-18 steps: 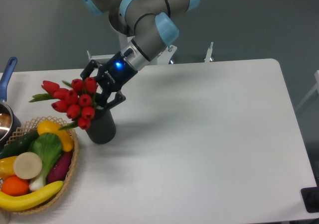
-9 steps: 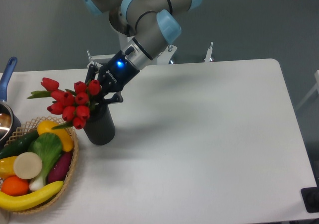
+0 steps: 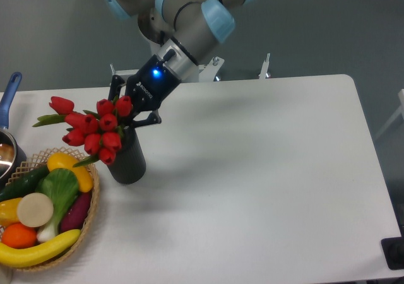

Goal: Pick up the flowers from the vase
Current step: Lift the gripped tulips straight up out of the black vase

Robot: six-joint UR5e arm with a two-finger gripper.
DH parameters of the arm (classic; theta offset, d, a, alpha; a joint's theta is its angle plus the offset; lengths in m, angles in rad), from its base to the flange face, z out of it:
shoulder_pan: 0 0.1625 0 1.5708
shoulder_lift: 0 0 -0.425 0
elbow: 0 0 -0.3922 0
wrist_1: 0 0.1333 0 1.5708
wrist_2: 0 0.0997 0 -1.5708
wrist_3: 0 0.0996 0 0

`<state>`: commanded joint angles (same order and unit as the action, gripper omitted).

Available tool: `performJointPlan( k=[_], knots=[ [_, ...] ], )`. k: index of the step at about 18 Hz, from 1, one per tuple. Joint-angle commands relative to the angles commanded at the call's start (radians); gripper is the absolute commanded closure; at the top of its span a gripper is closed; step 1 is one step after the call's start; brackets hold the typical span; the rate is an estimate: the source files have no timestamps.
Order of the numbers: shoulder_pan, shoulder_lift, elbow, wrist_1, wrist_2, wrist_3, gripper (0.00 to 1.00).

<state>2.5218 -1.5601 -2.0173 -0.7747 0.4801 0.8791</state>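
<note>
The flowers [image 3: 96,130], a bunch of red tulip buds with green leaves, lean out to the left over the mouth of the vase [image 3: 128,161], a dark grey cylinder standing at the table's left. Their stems still reach down into the vase. My gripper [image 3: 132,115] comes in from the upper right, just above the vase mouth, and is shut on the stems right behind the buds. The stems themselves are mostly hidden by the buds and the fingers.
A wicker basket [image 3: 92,212] of fruit and vegetables sits at the front left, close to the vase. A blue-handled pot [image 3: 9,101] is at the left edge. The white table [image 3: 265,170] stretches to the right.
The gripper has closed in on the stems and risen slightly. The bunch has shifted a little up and to the right with it. The vase has stayed in place.
</note>
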Motion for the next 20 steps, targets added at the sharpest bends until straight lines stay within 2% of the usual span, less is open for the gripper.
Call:
performJointPlan(
  k=[13, 17, 20],
  knots=[
    [0.038, 0.040, 0.061, 0.000, -0.021, -0.123, 1.00],
    [0.063, 0.040, 0.095, 0.000, -0.066, -0.219, 1.00],
    [0.074, 0.047, 0.106, 0.000, -0.078, -0.229, 1.00]
  ],
)
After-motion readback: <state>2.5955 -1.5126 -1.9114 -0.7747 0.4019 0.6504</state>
